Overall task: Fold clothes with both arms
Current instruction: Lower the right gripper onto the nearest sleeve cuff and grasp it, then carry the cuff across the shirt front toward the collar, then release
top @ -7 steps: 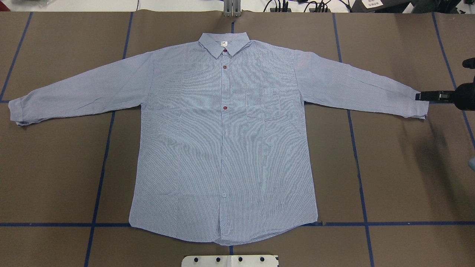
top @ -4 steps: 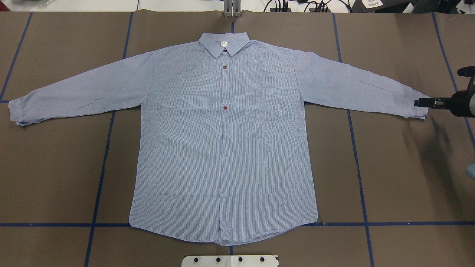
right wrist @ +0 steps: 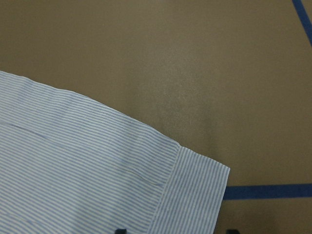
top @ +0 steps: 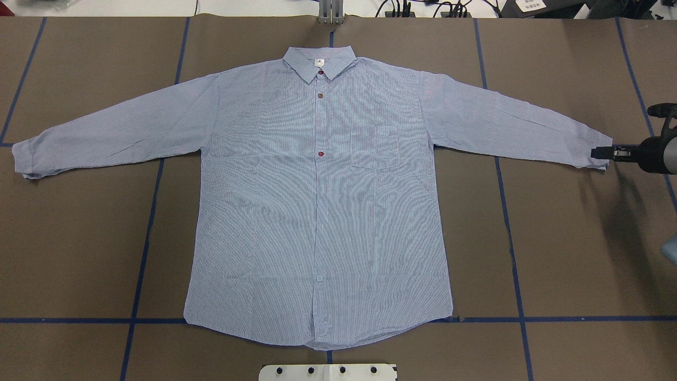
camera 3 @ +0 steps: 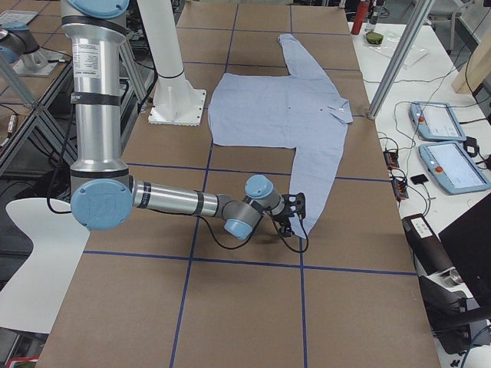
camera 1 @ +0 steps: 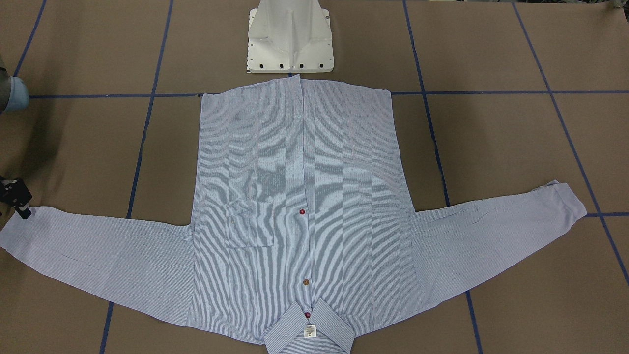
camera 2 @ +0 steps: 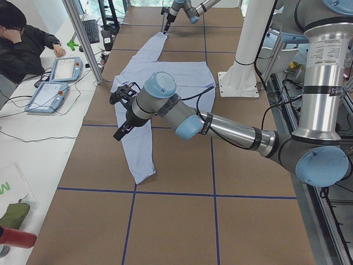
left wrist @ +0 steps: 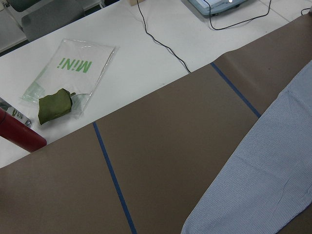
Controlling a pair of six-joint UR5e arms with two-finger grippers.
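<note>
The light blue striped shirt (top: 317,201) lies flat and face up on the brown table, collar at the far side and both sleeves spread out sideways. My right gripper (top: 600,153) sits low at the end of the right-hand cuff (right wrist: 195,190). In the right wrist view its two dark fingertips (right wrist: 119,230) stand apart on either side of the cuff, so it is open. My left gripper (camera 2: 121,131) hangs above the table near the other sleeve (left wrist: 263,185). It shows only in the exterior left view, so I cannot tell its state.
The white pedestal base (camera 1: 290,39) stands at the near edge behind the shirt hem. Blue tape lines (top: 143,238) cross the table. Beyond the far edge is a white bench with control tablets (camera 2: 55,83), a seated person (camera 2: 22,38), a red bottle (left wrist: 17,134) and a plastic bag (left wrist: 68,78).
My right gripper has shifted along the cuff's end toward the robot's side and now sits at the cuff's near corner. The shirt has not moved.
</note>
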